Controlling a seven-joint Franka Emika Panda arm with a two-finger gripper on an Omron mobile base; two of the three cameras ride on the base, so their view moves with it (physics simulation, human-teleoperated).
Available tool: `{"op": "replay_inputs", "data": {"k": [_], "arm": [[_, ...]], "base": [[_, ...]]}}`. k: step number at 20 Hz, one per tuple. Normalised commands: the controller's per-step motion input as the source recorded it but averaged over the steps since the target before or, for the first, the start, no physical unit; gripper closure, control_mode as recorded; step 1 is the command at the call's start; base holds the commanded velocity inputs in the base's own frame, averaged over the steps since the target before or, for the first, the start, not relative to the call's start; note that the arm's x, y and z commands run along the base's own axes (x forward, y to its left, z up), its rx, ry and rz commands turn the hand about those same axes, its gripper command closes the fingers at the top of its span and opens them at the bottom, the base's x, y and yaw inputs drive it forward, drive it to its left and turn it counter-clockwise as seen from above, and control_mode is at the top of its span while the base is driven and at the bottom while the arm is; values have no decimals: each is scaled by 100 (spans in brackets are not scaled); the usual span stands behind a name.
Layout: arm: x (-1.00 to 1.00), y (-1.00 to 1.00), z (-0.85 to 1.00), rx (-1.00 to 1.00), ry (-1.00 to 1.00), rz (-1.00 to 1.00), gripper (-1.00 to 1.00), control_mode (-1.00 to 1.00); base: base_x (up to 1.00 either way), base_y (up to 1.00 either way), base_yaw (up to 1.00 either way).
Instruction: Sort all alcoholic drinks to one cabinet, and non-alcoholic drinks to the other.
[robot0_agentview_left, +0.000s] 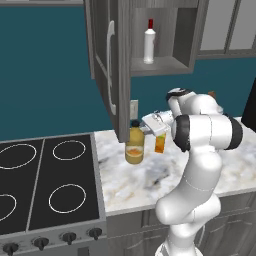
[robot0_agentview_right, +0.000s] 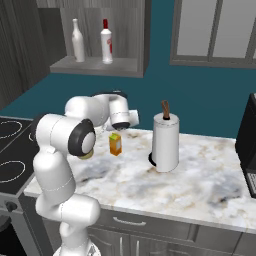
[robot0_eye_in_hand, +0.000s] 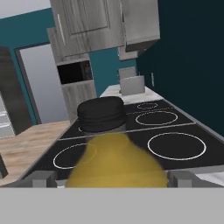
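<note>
The yellow bottle (robot0_agentview_left: 135, 147) with a dark cap stands on the marble desk (robot0_agentview_left: 150, 180) just right of the stove (robot0_agentview_left: 47, 182), at 9 o'clock from the orange carton (robot0_agentview_left: 160, 143). The claw (robot0_agentview_left: 144, 129), jaws spread wide and holding nothing, sits at the bottle's neck. A white bottle (robot0_agentview_left: 149, 45) stands in the open cabinet (robot0_agentview_left: 165, 65) at 12 o'clock.

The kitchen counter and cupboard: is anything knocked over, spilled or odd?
Nothing stands out. The round amber bottle with a black cap and the small orange juice carton stand upright on the marble counter; the white red-capped bottle stands upright in the open grey cabinet. No spills.
</note>
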Motion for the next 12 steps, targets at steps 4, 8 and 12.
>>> {"op": "replay_inputs", "data": {"k": [4,8,12], "arm": [[0,12,7,0,0,0,-100,-100],[0,16,15,0,0,0,-100,-100],[0,17,7,0,0,0,-100,-100]], "base": [[0,0,0],[0,0,0],[0,0,0]]}}
